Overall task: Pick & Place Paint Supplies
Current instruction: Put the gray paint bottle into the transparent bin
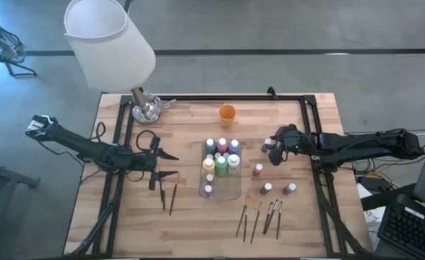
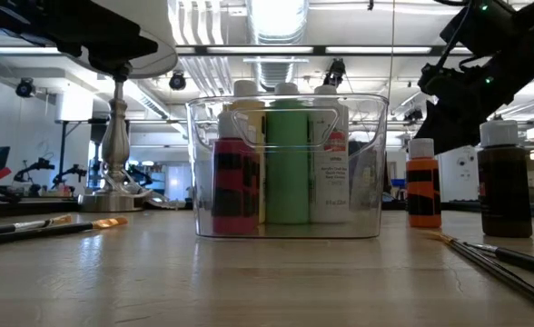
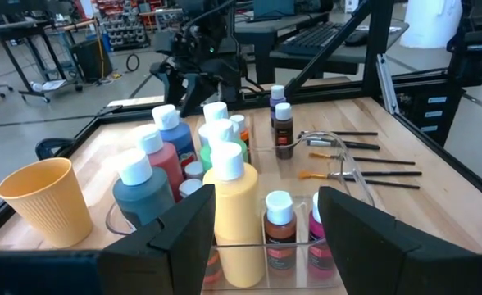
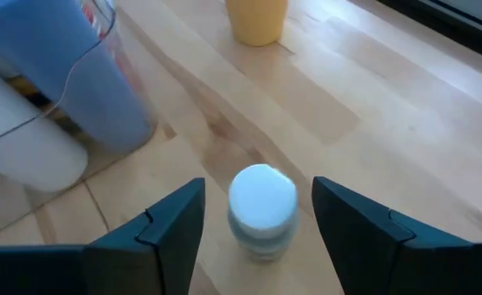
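Midway through the sort, several paint bottles point(image 1: 221, 160) stand in the clear tray point(image 1: 234, 191) while the right hand point(image 4: 257, 215), fingers wide, straddles a white-capped bottle point(image 4: 261, 206), with three bottles point(image 1: 267, 188) and the paintbrushes point(image 1: 259, 217) still on the surface point(image 1: 191, 217).

My right pincer point(image 4: 257, 225) stands open over a white-capped bottle point(image 4: 261, 209) on the worktop point(image 4: 372, 98); orange cup point(image 4: 257, 20) beyond.

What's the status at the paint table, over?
Right gripper open, straddling a white-capped bottle beside the clear tray. Left gripper open, waiting left of tray. Three bottles and brushes not yet in. Path clear.
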